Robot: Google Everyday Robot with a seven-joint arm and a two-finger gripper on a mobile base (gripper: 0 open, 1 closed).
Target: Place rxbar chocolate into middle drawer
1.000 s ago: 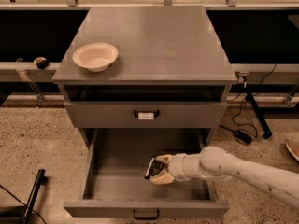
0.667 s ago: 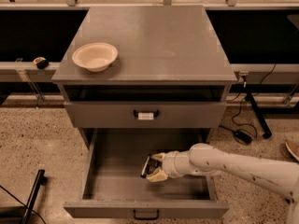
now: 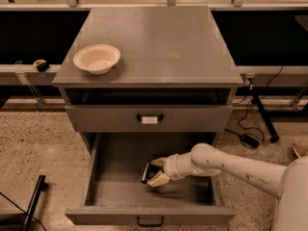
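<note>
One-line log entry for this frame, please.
phase: place | gripper: inside open middle drawer, shut on rxbar | rxbar: held, not yet released | bowl: on cabinet top

No writing can be read anywhere: the small white tag (image 3: 149, 120) on the upper grey drawer (image 3: 96, 118) bears no legible mark, nor does the flat black-wrapped rxbar chocolate (image 3: 146, 173) clamped in the cream two-finger gripper (image 3: 153, 172) inside the open grey metal middle drawer (image 3: 110, 214).
</note>
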